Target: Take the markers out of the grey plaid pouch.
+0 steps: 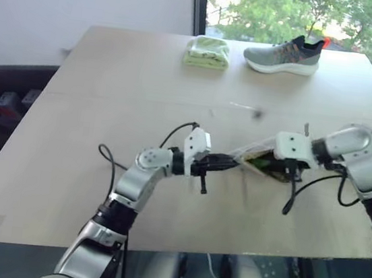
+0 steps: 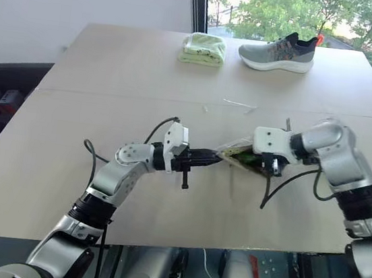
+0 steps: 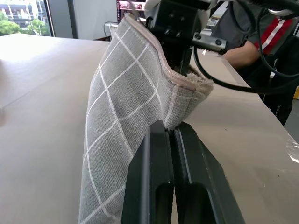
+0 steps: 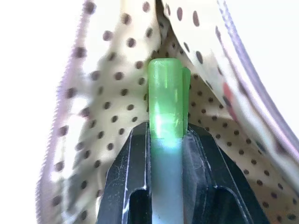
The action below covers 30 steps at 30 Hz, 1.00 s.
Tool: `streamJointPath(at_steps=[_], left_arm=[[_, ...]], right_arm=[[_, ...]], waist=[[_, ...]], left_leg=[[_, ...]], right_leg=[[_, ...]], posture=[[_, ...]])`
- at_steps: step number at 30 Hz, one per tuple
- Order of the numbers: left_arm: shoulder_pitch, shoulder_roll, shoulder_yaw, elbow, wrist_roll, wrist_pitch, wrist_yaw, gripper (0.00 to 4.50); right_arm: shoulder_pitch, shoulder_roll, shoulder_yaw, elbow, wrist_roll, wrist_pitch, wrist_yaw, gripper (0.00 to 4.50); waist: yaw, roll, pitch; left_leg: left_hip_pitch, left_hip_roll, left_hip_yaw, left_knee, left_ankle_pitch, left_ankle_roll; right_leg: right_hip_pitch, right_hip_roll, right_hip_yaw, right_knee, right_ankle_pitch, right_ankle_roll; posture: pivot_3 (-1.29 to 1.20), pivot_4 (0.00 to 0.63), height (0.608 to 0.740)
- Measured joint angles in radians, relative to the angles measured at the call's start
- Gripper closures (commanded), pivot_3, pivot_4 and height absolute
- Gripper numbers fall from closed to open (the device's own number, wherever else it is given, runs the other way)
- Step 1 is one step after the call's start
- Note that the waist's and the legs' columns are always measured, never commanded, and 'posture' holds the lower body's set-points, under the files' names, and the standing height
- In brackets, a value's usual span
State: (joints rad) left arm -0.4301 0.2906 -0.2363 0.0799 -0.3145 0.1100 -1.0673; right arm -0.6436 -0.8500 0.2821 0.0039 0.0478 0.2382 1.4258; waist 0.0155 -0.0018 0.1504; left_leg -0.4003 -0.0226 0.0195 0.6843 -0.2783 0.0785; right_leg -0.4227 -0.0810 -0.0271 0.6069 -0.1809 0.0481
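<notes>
Right gripper [image 4: 166, 135]: in the right wrist view, clenched on a lime-green marker [image 4: 165, 100] whose end stood among the dotted lining of the grey plaid pouch [image 4: 112, 107].
Left gripper [image 3: 174, 133]: in the left wrist view, pinched shut on the pouch's fabric edge, holding it raised off the table [image 3: 42, 107].
Head views: both grippers met at the pouch above the table's middle, nearer its front edge; a shoe [image 1: 283, 55] and folded cloth [image 1: 207, 52] lay by the far edge.
Progress: one marker gripped, apparently not yet clear; any others remained inside.
Room: bare table lay all around for setting markers down.
</notes>
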Motion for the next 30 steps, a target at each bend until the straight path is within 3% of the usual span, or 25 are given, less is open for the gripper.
streamJointPath(at_steps=[5, 14, 24, 30], left_arm=[[0.000, 0.005, 0.000, 0.000, -0.002, -0.008, 0.000, 4.50], [0.000, 0.015, 0.003, 0.000, -0.003, -0.008, 0.003, 4.50], [0.012, 0.033, 0.015, 0.000, -0.003, 0.002, 0.027, 4.50], [0.034, 0.043, 0.037, -0.012, -0.003, 0.017, 0.057, 4.50]], right_arm=[[0.075, -0.052, -0.072, -0.137, 0.113, 0.093, 0.002, 4.16], [0.105, -0.043, -0.177, -0.247, 0.297, 0.231, -0.078, 4.16], [0.088, 0.080, -0.369, -0.342, 0.708, 0.489, -0.201, 4.16], [0.040, 0.182, -0.494, -0.262, 0.892, 0.586, -0.392, 4.16]], waist=[[-0.001, 0.000, 0.000], [-0.001, 0.000, 0.000], [0.000, 0.000, 0.000], [-0.002, 0.000, 0.000]], left_leg=[[0.000, 0.000, 0.000, 0.000, 0.000, 0.000], [0.000, 0.000, 0.000, 0.000, 0.000, 0.000], [-0.003, 0.000, 0.000, -0.001, -0.002, 0.004], [-0.008, -0.001, 0.000, -0.001, 0.000, 0.000]], right_leg=[[-0.001, -0.001, 0.000, 0.000, 0.000, 0.000], [-0.001, -0.002, 0.000, 0.001, -0.001, -0.001], [-0.003, -0.003, 0.000, 0.001, 0.000, 0.000], [-0.009, -0.004, 0.000, 0.002, 0.000, 0.000]], posture=[[0.00, 0.150, 0.740], [0.00, 0.150, 0.740], [0.00, 0.150, 0.740], [0.00, 0.150, 0.740]])
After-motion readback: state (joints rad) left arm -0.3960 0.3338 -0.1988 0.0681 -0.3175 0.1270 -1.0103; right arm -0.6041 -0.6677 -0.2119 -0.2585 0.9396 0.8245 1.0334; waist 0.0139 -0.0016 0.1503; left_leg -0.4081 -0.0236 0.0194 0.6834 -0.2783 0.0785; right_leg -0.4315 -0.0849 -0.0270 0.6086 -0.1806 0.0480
